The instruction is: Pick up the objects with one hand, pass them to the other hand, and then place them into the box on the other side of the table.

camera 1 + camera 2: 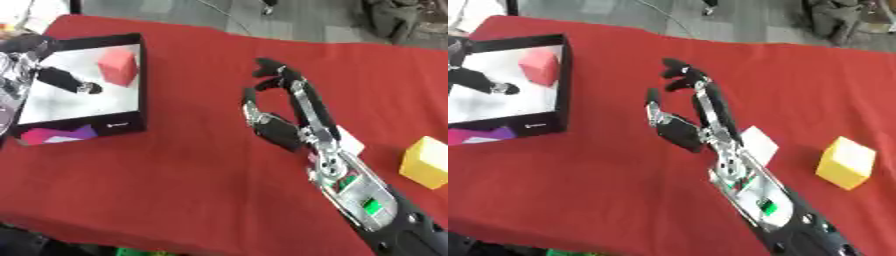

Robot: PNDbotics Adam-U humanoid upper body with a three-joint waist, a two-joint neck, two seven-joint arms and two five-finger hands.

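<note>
Surface: red cloth (192, 190) covers the table; grey floor shows beyond its far edge.
Right arm: enters from the lower right corner, silver and black, reaching up the middle of the cloth.
Right hand (282, 107): fingers spread and slightly bent, thumb apart from them, nothing held; it hangs over bare cloth at mid-table.
White piece (759, 143): a white block lies just beside the right wrist, partly hidden by it.
Yellow block (845, 162): sits on the cloth at the right side, well apart from the right hand and untouched.
Box (143, 85): black-walled with a white floor, at the far left of the table.
Red block (118, 66): already lying inside the box, near its far right corner.
Left hand (63, 80): inside the box; dark fingers point toward the red block without touching it, nothing held.
Step in hand: judging by the layout, one block is delivered and the yellow block is next.
Next move: the right hand would need to swing back right, close round the yellow block, then carry it to mid-table for the left hand.
</note>
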